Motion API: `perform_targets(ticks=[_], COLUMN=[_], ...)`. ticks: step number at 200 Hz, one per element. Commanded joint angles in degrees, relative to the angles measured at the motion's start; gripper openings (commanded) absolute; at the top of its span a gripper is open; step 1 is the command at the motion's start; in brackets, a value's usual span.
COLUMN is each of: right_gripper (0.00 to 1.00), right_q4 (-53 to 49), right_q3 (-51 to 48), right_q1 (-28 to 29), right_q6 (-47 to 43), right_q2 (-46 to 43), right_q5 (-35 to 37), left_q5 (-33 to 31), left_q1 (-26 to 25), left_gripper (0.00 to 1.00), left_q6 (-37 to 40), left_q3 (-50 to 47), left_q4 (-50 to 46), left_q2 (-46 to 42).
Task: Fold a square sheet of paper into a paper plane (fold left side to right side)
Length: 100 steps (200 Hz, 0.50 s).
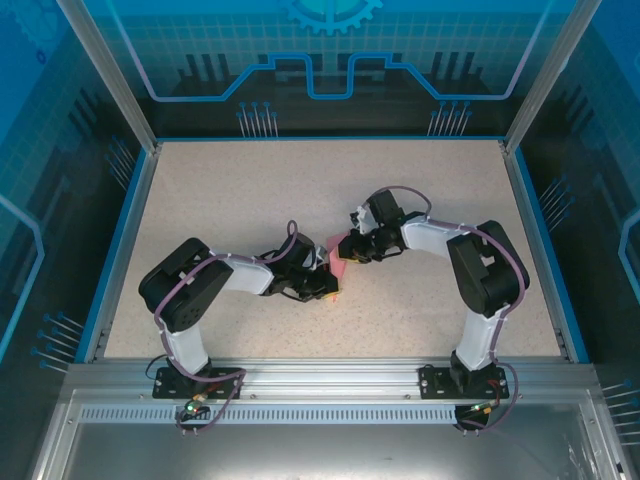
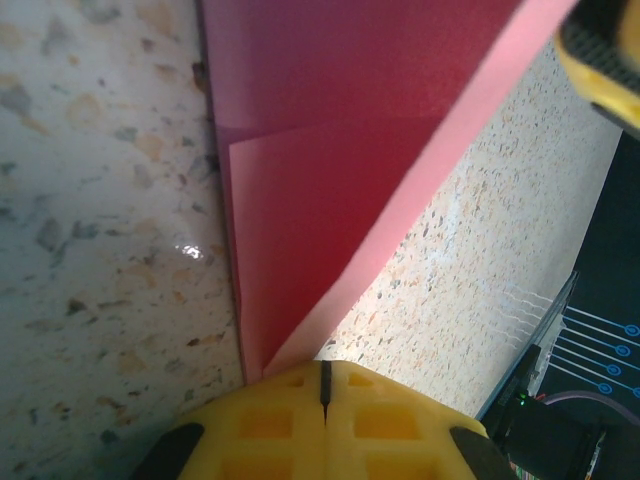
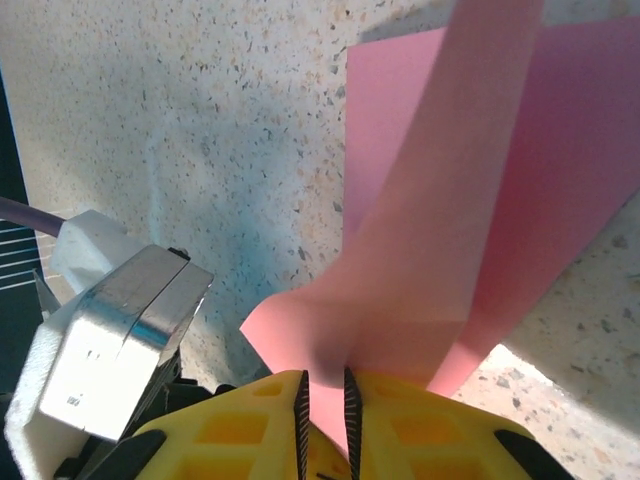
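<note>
The left pincer (image 1: 328, 287) and the right pincer (image 1: 347, 250) meet almost tip to tip near the middle of the speckled tabletop (image 1: 220, 200). The pink sheet of paper (image 1: 338, 264) sits between them, reaching both. From the left wrist, the left pincer (image 2: 325, 385) is closed, its yellow pads pressed together along a thin dark seam. The sheet of paper (image 2: 330, 150) begins right at those pads, a little left of the seam, as a sharp point that widens ahead of them. Whether that point is nipped between the pads I cannot tell. One layer lies flat on the table ahead and to the left of the pads, with a smaller layer on top of it. A flap with a pale edge rises from the tips and slants ahead and to the right, toward the right pincer's yellow finger (image 2: 603, 55). From the right wrist, the right pincer (image 3: 325, 395) stands at a narrow slit, and pink paper fills that slit, a buckled bit of the sheet not yet gripped. From that slit a blurred strip climbs straight ahead. Beyond it, ahead and to the right of the pads, the rest of the sheet (image 3: 590, 150) lies flat with straight edges. Near the pads on their left, a grey metal block (image 3: 120, 330) in a white housing stands above the table.
</note>
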Motion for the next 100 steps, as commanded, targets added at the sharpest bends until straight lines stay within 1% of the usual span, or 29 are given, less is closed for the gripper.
perform_targets(ticks=[1, 57, 100], right_gripper=[0.19, 0.18, 0.18], right_q4=[0.50, -0.72, -3.23], right_q3=[0.67, 3.62, 5.80], right_q1=[0.72, 0.68, 0.41], right_q6=[-1.42, -3.57, -5.40], right_q2=[2.72, 5.66, 7.60], right_q5=[-0.75, 1.25, 4.16], left_q5=[-1.38, -1.28, -1.20], left_q1=[-0.12, -0.14, -0.15], left_gripper=[0.01, 0.00, 0.00], left_q6=[-0.26, -0.30, -0.29], left_q3=[-1.73, -1.92, -2.26], left_q4=[-5.25, -5.29, -5.20], left_q2=[1.88, 1.85, 2.13])
